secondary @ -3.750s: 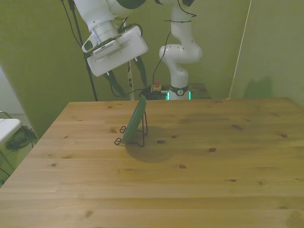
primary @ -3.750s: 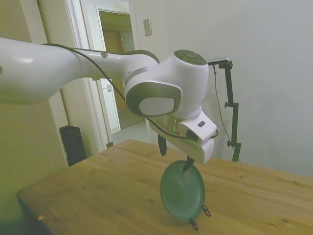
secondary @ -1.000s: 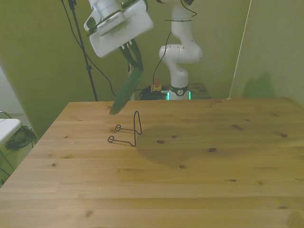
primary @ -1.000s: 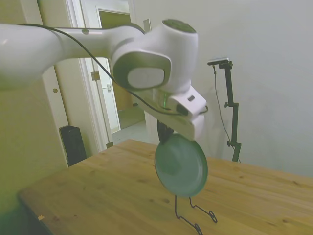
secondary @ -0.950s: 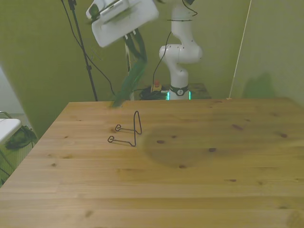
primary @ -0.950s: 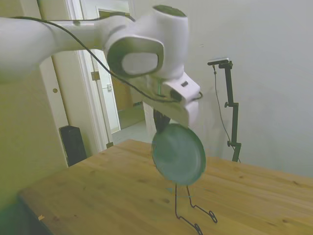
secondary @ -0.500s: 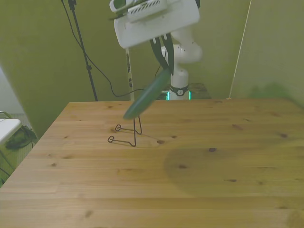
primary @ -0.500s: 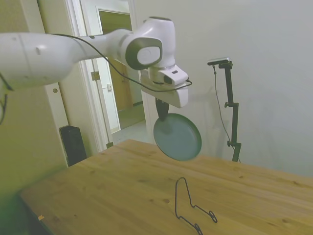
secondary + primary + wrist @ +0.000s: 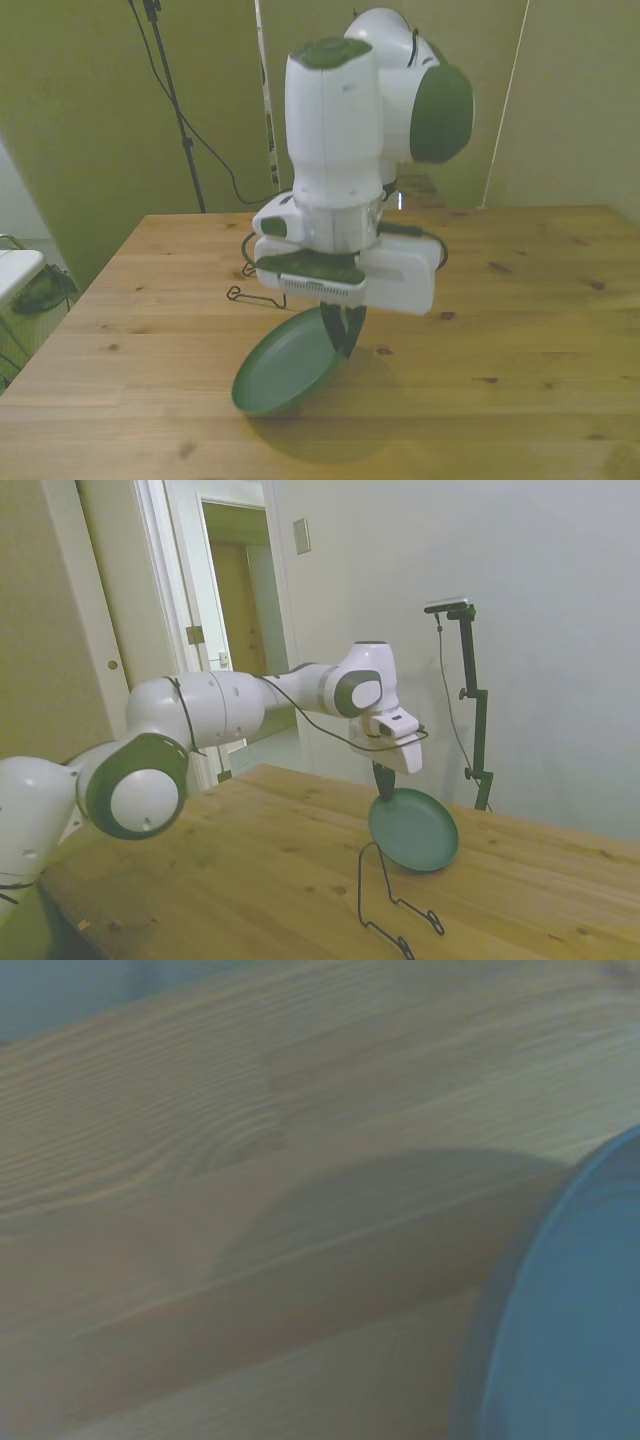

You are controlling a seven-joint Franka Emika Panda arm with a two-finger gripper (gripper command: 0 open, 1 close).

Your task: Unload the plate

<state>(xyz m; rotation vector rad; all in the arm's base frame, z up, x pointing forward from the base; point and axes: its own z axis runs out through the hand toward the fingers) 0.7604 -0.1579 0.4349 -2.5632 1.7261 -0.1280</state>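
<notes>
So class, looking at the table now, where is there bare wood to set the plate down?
Bare table lies on the front view's right and along the near edge. The wire stand crowds the far left. The pincer holds the plate, tilted, low over the middle.

Plain room with a big wooden table (image 9: 250,870).

In the side view, bare pale wall (image 9: 560,630) behind the table, with a small flat switch plate (image 9: 301,536) high up beside a white door frame (image 9: 180,600). Open doorway (image 9: 240,610) leading to a dimmer brownish room. Small black box (image 9: 150,775) on the floor near the frame, below a tan door (image 9: 60,650). In the front view, yellow-green wall (image 9: 90,110) past the far edge of the table, with soft, even light on it. Light wood boards with dark knots (image 9: 445,315) and long lines in the grain. Something white (image 9: 18,268) low at the front view's left, partly cut off.
</notes>
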